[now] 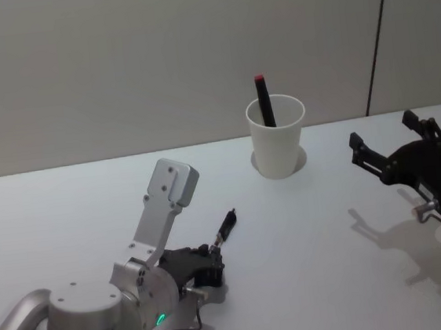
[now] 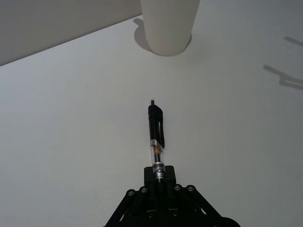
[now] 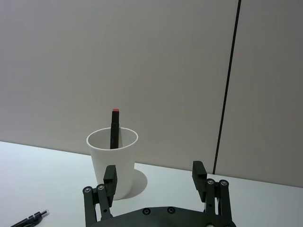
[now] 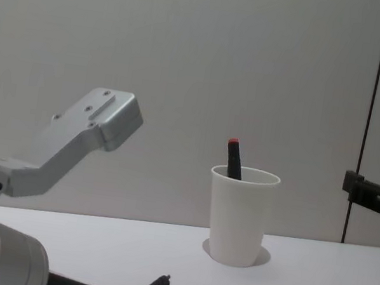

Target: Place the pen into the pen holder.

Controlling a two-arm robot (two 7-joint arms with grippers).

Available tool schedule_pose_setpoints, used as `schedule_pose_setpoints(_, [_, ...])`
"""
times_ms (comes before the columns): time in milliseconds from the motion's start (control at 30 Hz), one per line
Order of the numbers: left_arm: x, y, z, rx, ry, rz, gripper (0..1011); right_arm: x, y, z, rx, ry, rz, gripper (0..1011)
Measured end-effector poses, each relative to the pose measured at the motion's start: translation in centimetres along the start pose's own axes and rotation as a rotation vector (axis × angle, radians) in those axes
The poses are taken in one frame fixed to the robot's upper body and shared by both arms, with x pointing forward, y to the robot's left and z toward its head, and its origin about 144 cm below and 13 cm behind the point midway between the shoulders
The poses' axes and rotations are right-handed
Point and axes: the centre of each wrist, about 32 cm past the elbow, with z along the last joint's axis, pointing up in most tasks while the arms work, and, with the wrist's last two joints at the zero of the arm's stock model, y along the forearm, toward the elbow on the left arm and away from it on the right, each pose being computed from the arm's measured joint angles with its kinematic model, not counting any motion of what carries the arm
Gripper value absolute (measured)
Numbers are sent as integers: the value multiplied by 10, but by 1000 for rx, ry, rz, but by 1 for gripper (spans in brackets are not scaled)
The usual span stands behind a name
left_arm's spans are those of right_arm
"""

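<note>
Silver-grey links of the left arm (image 4: 85,135) fold up and back over its wrist, which lies low over the white table (image 1: 90,202). The left gripper (image 2: 159,172) reaches forward just above the surface, its fingers pressed together on the clear end of the pen (image 2: 156,132). The pen sticks straight out ahead of the fingertips, its black clipped half and tip aimed toward the pen holder (image 2: 168,23). From the chest view the far end of the pen tilts slightly upward; whether any part touches the table cannot be told.

Well ahead of that gripper and apart from the pen tip, the pen holder (image 1: 278,151) stands upright on the table. Inside it a red-capped pen (image 1: 264,101) leans against the rim, its top above the lip.

Off to the holder's right, the right gripper (image 1: 383,130) hovers above the table, turned toward the holder, jaws spread wide with nothing between them.
</note>
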Motion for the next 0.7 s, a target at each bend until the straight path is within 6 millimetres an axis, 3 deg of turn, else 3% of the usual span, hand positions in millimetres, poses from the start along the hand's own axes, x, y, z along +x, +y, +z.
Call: schedule_pose_setpoints(700, [1,0,-1,-29,10,10,136,0,0,0,0,0,0,1001])
